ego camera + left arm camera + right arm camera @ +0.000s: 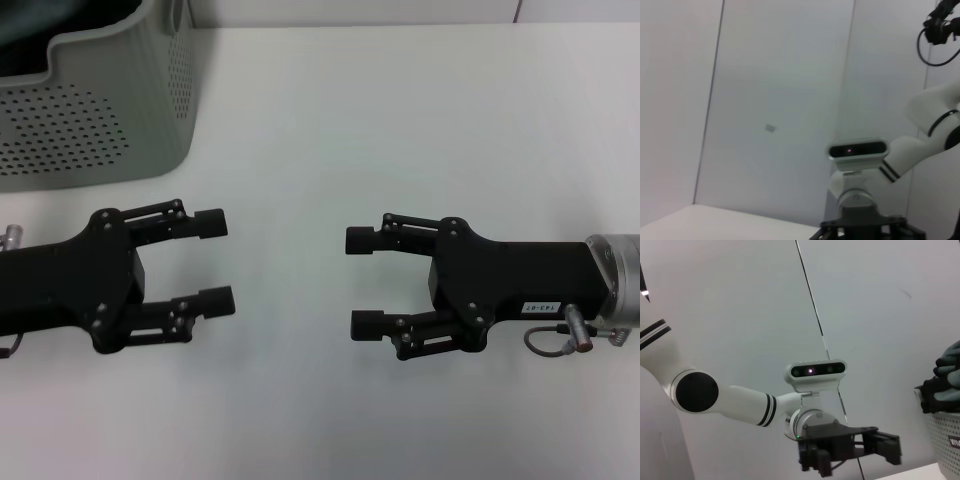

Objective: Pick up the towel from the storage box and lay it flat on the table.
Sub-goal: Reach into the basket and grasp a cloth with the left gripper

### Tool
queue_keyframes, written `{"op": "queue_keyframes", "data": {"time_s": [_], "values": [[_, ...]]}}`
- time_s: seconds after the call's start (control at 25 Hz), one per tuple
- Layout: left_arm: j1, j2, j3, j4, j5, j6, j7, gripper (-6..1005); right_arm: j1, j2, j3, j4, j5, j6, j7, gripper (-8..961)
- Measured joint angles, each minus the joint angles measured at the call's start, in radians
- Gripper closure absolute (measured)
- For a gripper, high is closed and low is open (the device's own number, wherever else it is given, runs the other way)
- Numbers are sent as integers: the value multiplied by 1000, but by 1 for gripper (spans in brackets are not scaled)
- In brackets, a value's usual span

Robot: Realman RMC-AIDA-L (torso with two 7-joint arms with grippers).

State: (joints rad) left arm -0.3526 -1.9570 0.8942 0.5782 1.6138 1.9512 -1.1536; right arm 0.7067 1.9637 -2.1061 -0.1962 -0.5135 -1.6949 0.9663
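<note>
Both arms are hovering low over the white tabletop (400, 130), reaching in from opposite sides so that their fingertips are facing each other across a bare stretch of surface. The left gripper (213, 263) is sitting on the left of the head view with its jaws spread wide apart and nothing between them; the right gripper (363, 282) is mirroring it on the right, its jaws likewise gaping open and holding nothing. The two sets of fingertips are lying well apart from one another, not touching. The storage box (120, 100), a pale grey-green basket with walls full of small round holes and a dipped curved rim, is standing on the tabletop at the far left corner, beyond the left gripper and apart from it. Inside its rim a dark mass is showing in the head view, and in the right wrist view the towel (944, 382) is appearing as bunched dark grey-green cloth heaped above the basket's edge, with the perforated wall just below it. That same view is showing the left arm's black gripper from the side under its wrist camera. The left wrist view is looking mostly at a pale wall, with the right arm's wrist camera and white links at the edge.
</note>
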Motion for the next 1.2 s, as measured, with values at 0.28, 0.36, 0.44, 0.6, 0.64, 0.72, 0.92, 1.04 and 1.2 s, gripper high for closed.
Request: {"op": "queue_keyframes", "data": {"time_s": [0.28,0.36,0.44,0.6,0.64,0.72,0.92,1.04,1.2], "values": [[4,-3,-35,10,-7,-41,-2,245,-9,0,1,0,2,0,0,85],[4,-11,-97,28,-9,-42,-25,246,-12,0,1,0,2,1,0,85],[5,-23,-157,66,-9,-42,-64,246,-13,0,1,3,3,1,0,85],[11,-79,-324,210,-10,-48,-160,245,-14,0,3,6,5,6,0,85],[11,-98,-375,254,-10,-51,-179,245,-14,2,3,5,6,12,0,84],[12,-126,-454,347,-9,-67,-201,245,-14,5,3,3,6,22,1,84],[39,-144,-488,500,-21,-184,-245,259,-17,15,3,4,6,44,1,84],[57,-147,-484,540,-54,-234,-252,270,-25,22,3,5,6,61,0,85],[80,-150,-480,582,-104,-313,-249,285,-28,33,3,3,2,80,2,85]]}}
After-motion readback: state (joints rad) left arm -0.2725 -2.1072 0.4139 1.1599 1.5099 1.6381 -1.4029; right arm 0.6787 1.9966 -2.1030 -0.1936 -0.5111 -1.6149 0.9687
